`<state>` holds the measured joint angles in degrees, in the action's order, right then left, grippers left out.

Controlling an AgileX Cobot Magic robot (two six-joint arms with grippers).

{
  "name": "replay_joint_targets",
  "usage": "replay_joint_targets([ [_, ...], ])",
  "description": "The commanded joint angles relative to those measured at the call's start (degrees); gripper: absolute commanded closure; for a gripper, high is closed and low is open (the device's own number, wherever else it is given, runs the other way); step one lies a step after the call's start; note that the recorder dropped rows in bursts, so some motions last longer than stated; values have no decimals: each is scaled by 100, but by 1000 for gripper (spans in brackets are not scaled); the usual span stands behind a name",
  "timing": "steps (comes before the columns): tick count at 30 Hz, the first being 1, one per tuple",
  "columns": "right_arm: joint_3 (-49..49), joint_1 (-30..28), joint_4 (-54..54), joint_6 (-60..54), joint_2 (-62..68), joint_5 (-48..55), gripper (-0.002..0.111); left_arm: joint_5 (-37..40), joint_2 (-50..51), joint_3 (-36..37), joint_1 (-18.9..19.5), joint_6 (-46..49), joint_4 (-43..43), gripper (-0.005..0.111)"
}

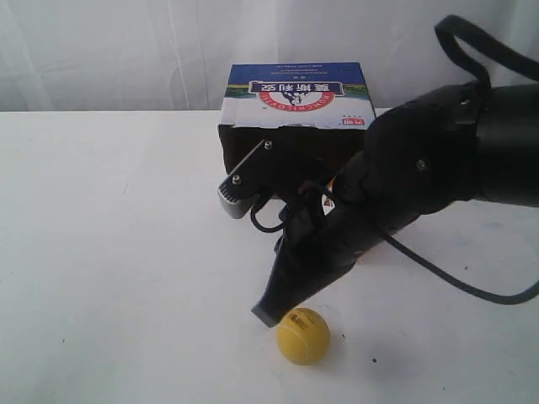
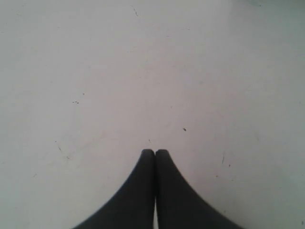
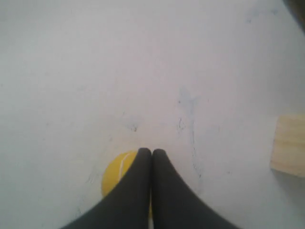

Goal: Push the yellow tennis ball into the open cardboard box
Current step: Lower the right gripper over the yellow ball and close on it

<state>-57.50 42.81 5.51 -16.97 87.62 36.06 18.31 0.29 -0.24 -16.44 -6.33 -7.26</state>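
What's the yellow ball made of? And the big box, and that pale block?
The yellow tennis ball looks covered in matte felt: dull, no shine, with a curved seam line. The open cardboard box looks like printed cardboard, brown where its edge is torn. The wooden block seems to be bare, unpainted wood: pale, with faint grain lines.

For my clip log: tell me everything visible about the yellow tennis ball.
The yellow tennis ball is a small, matte-looking ball with a dark printed mark on top and a pale seam line that shows in the right wrist view. It rests on the white table, outside the open cardboard box. The shut right gripper has its tip right beside the ball; contact cannot be confirmed.
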Motion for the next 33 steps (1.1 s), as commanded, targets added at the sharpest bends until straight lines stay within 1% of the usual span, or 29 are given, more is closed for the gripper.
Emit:
replay_joint_targets([
  [1,121,4,-193,261,-16,420,108,100,-29,24,-29,13,-13,107],
  [8,353,-6,-273,322,60,228,108,100,-29,24,-29,13,-13,107],
  [19,432,-56,-387,333,784,-75,108,100,-29,24,-29,13,-13,107],
  [29,432,-56,-420,375,793,-341,108,100,-29,24,-29,13,-13,107],
  [33,388,-56,-551,375,793,-608,108,100,-29,24,-29,13,-13,107],
])
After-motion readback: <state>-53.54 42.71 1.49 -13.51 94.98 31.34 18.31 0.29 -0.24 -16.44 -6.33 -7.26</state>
